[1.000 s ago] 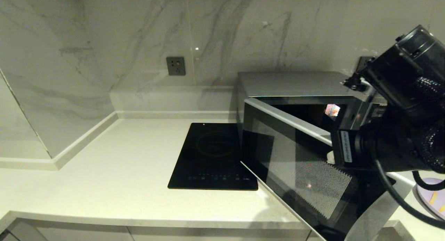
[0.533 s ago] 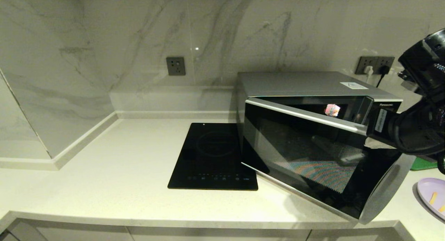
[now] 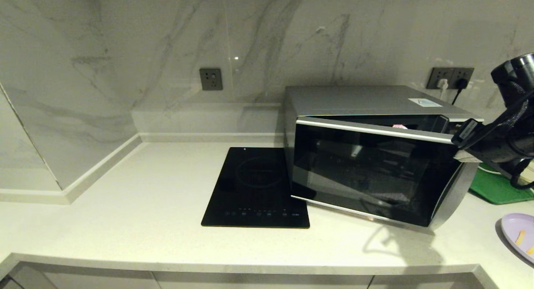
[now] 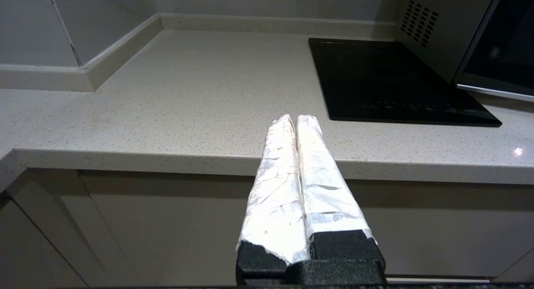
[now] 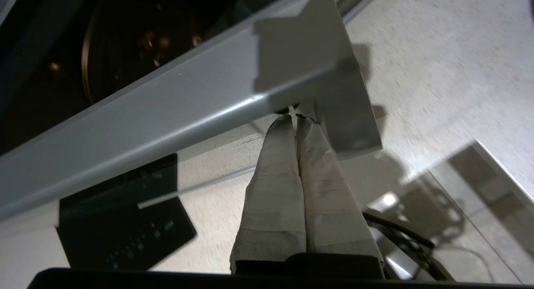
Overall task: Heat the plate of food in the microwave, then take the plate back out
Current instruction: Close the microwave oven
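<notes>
The silver microwave (image 3: 358,100) stands at the back right of the counter, its dark glass door (image 3: 367,172) still a little ajar. My right gripper (image 3: 461,154) is shut, with its taped fingertips (image 5: 288,126) against the door's silver trim (image 5: 167,118) at the upper free corner. The lavender plate of food (image 3: 519,238) lies on the counter to the right of the microwave, cut by the frame edge, with orange sticks on it. My left gripper (image 4: 295,119) is shut and empty, parked low in front of the counter edge.
A flat black hob (image 3: 256,189) lies just left of the microwave. A green tray (image 3: 496,189) sits behind my right arm. Wall sockets (image 3: 210,79) are on the marble backsplash, one with a plug (image 3: 448,77) behind the microwave.
The microwave door has swung from wide open to nearly shut. My right arm has moved back and to the right with it, uncovering the green tray and more of the plate.
</notes>
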